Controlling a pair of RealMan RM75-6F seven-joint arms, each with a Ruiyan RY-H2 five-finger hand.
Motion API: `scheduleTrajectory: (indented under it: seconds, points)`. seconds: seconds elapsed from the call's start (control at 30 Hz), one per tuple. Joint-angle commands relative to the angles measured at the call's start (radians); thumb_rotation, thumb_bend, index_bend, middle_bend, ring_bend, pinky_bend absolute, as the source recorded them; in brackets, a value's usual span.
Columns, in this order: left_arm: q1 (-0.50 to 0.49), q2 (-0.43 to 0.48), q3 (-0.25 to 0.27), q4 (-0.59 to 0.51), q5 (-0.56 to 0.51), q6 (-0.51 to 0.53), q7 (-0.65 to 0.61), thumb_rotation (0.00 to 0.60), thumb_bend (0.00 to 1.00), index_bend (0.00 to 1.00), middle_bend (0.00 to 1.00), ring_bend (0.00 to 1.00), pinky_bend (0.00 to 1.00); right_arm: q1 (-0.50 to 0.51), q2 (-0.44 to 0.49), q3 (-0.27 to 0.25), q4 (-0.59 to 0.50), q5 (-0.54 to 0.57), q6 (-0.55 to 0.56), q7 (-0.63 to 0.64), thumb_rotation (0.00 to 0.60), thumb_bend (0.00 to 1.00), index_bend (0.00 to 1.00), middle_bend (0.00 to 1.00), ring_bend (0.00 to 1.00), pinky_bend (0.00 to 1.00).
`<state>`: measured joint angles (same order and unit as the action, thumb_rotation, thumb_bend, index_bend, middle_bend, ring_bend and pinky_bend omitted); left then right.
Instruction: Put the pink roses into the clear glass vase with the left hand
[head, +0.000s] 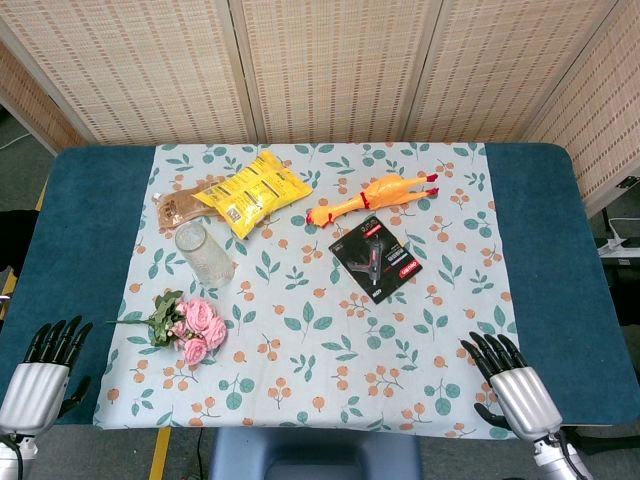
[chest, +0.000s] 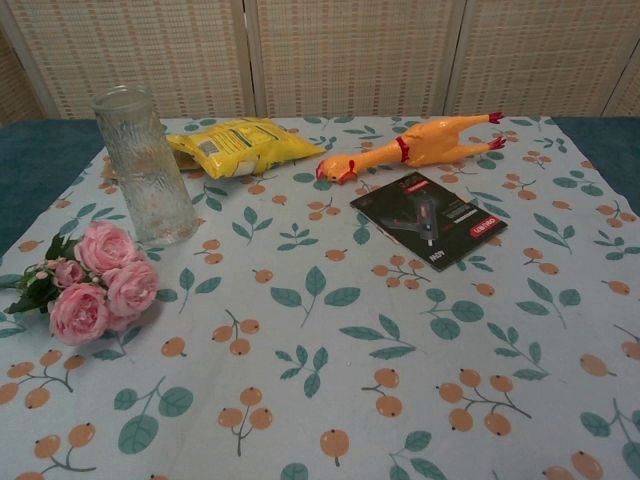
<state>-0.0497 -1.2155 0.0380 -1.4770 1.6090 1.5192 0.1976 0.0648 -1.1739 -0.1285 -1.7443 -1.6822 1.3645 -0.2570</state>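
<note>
A bunch of pink roses (head: 197, 327) (chest: 96, 283) with green leaves lies on its side on the floral tablecloth, at the left front. The clear glass vase (head: 204, 255) (chest: 145, 166) stands upright just behind the roses, with nothing in it. My left hand (head: 42, 368) is at the table's front left corner, fingers apart and holding nothing, well to the left of the roses. Over at the front right edge, my right hand (head: 512, 385) is likewise open. Neither hand shows in the chest view.
A yellow snack bag (head: 252, 192) (chest: 240, 146) and a brown packet (head: 178, 208) lie behind the vase. A yellow rubber chicken (head: 372, 195) (chest: 415, 145) and a black packaged tool (head: 373, 259) (chest: 430, 217) lie right of centre. A woven screen (head: 330, 60) backs the table.
</note>
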Motion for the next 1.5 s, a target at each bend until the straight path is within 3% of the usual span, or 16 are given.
scheduleTrajectory:
  seconds: [0.03,0.2,0.47,0.87,1.07,1.23,1.43,1.5]
  points:
    - [0.003,-0.001,0.003,0.006,-0.001,-0.002,-0.006,0.6,0.37,0.0,0.0,0.0,0.08,0.002,-0.001,0.0,0.001,0.0,-0.005,0.0,0.6,0.15,0.0,0.0,0.0,0.0]
    - [-0.005,-0.013,0.01,0.019,0.001,-0.024,-0.013,0.6,0.36,0.0,0.0,0.0,0.08,0.007,0.0,-0.002,0.0,0.001,-0.016,0.005,0.6,0.15,0.0,0.0,0.0,0.0]
    - [-0.073,-0.04,-0.02,0.003,-0.014,-0.11,-0.095,0.6,0.37,0.0,0.0,0.0,0.11,0.007,-0.002,0.003,-0.001,0.011,-0.018,0.007,0.6,0.15,0.0,0.0,0.0,0.0]
    - [-0.26,-0.072,-0.098,-0.118,-0.182,-0.42,-0.016,0.6,0.33,0.0,0.0,0.0,0.11,0.011,-0.004,0.009,0.001,0.026,-0.029,0.007,0.6,0.15,0.0,0.0,0.0,0.0]
    - [-0.336,-0.114,-0.133,-0.129,-0.262,-0.507,0.057,0.6,0.32,0.0,0.0,0.0,0.12,0.013,-0.001,0.012,0.003,0.031,-0.029,0.014,0.6,0.15,0.0,0.0,0.0,0.0]
    - [-0.388,-0.113,-0.148,-0.149,-0.339,-0.601,0.041,0.6,0.31,0.0,0.0,0.0,0.13,0.016,-0.002,0.014,0.004,0.036,-0.035,0.017,0.6,0.15,0.0,0.0,0.0,0.0]
    - [-0.428,-0.11,-0.156,-0.155,-0.391,-0.669,0.015,0.6,0.31,0.0,0.0,0.0,0.15,0.018,0.0,0.018,0.005,0.043,-0.036,0.022,0.6,0.15,0.0,0.0,0.0,0.0]
    - [-0.456,-0.12,-0.147,-0.13,-0.429,-0.695,0.077,0.6,0.31,0.0,0.0,0.0,0.16,0.018,0.003,0.019,0.005,0.044,-0.034,0.024,0.6,0.15,0.0,0.0,0.0,0.0]
